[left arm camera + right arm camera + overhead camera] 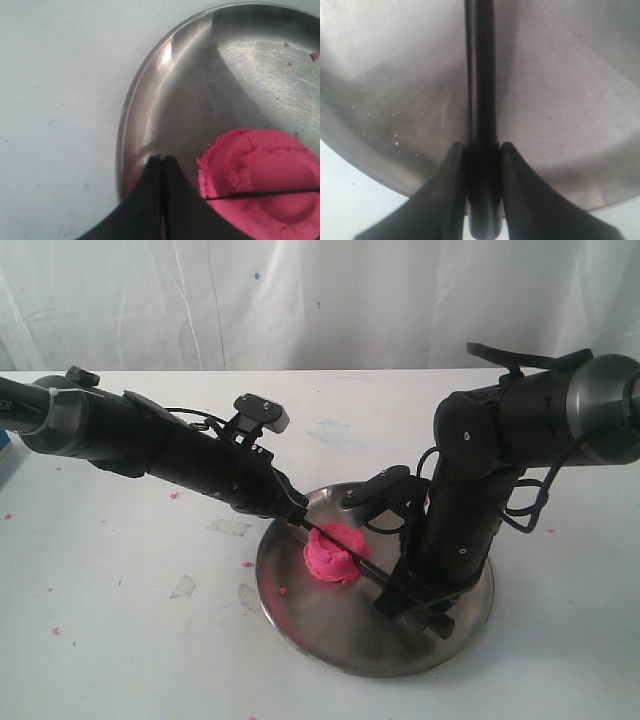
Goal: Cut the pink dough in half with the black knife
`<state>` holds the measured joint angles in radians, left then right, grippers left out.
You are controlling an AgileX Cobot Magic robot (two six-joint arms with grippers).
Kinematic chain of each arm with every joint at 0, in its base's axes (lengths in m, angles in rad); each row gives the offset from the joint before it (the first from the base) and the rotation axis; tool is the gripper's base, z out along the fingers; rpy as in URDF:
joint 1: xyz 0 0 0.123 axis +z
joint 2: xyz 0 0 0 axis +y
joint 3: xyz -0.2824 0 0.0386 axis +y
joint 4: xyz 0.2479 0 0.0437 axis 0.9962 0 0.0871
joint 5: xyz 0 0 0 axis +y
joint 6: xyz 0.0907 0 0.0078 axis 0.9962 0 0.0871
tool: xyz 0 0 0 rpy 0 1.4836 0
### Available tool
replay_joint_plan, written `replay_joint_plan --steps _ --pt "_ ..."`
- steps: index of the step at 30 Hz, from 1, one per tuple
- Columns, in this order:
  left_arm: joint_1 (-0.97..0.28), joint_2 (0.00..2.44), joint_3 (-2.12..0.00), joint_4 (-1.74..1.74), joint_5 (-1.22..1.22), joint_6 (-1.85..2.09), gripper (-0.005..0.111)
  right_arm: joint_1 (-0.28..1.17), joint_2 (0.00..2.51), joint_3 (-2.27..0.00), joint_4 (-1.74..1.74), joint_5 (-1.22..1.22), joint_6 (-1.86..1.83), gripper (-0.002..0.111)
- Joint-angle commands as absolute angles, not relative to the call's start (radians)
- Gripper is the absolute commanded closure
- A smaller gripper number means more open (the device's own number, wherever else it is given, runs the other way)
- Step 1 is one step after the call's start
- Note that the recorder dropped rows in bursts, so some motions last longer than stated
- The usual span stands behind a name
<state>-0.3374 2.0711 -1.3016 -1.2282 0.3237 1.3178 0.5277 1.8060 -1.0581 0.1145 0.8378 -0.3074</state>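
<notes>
Brightly, diffusely lit, without hard shadows on the white table [110, 640]. Washed out along the pale curtain [300, 300] at the far edge. Glaring in a streak off the round steel plate [165, 52] in the left wrist view; softly shaded across its middle. Blurred up close on the slim black knife [480, 75] and the black jaws. Faintly grainy throughout.

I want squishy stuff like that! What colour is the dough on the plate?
The dough is bright pink, seen best in the left wrist view.
</notes>
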Motion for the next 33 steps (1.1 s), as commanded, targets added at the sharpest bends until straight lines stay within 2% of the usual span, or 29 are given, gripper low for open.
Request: replay_joint_plan --steps 1,33 --pt "-0.34 2.083 -1.292 -1.211 0.341 1.323 0.107 0.527 1.805 -1.055 0.122 0.819 -0.307 0.108" --pt "-0.34 2.083 -1.292 -1.211 0.341 1.327 0.107 0.527 1.807 -1.055 0.122 0.802 -0.307 0.108"
